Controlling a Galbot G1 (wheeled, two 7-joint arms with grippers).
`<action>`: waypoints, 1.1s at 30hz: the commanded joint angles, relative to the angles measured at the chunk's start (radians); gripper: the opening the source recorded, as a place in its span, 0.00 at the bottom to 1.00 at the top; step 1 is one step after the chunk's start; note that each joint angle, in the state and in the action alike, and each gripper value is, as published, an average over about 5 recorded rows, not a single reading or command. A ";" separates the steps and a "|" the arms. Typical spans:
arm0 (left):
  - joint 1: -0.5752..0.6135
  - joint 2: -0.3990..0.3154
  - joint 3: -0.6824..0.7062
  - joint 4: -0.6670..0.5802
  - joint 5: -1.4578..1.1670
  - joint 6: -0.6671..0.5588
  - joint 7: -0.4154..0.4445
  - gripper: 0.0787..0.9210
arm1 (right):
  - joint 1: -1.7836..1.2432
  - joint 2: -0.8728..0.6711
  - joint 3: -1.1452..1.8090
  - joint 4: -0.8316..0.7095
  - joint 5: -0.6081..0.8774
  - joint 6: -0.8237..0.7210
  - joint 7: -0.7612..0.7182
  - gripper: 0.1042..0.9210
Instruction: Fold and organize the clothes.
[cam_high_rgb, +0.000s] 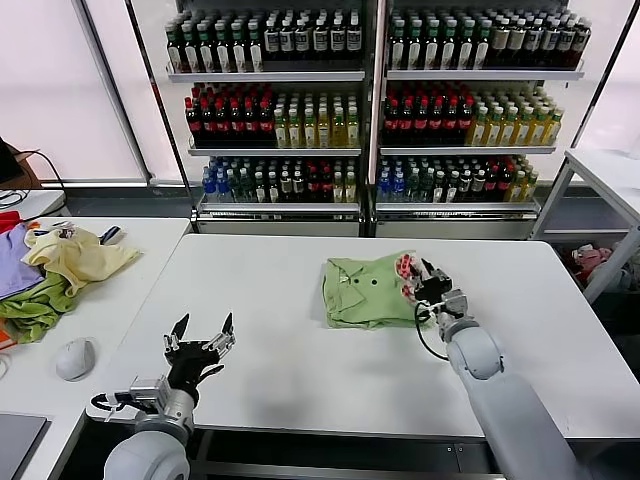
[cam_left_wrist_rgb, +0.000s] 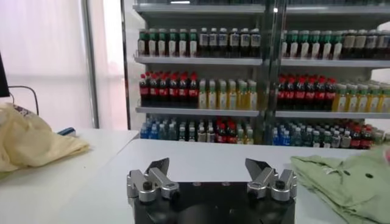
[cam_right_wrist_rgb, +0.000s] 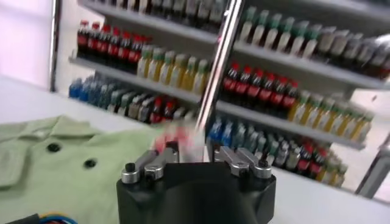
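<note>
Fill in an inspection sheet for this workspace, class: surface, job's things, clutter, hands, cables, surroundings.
Surface: white rectangular table, mostly bare.
Job's things: light green soft polo shirt, folded, right of the table's centre.
Clutter: heap of pale yellow, green and purple garments and grey computer mouse on the side table.
Hands: left hand open, over the near edge; right hand at the shirt's right edge, partly open.
Cables: black cable looped at the right wrist.
Surroundings: shelves of bottled drinks behind.
</note>
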 joint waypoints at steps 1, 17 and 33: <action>0.019 -0.019 0.011 -0.021 0.021 -0.001 0.009 0.88 | -0.281 -0.041 0.186 0.289 0.036 0.122 0.063 0.42; 0.057 -0.063 0.039 -0.093 0.086 -0.021 0.103 0.88 | -0.739 0.042 0.369 0.692 0.114 0.025 0.042 0.87; 0.088 -0.090 0.053 -0.118 0.124 -0.045 0.149 0.88 | -0.764 0.065 0.376 0.752 0.049 0.038 0.112 0.88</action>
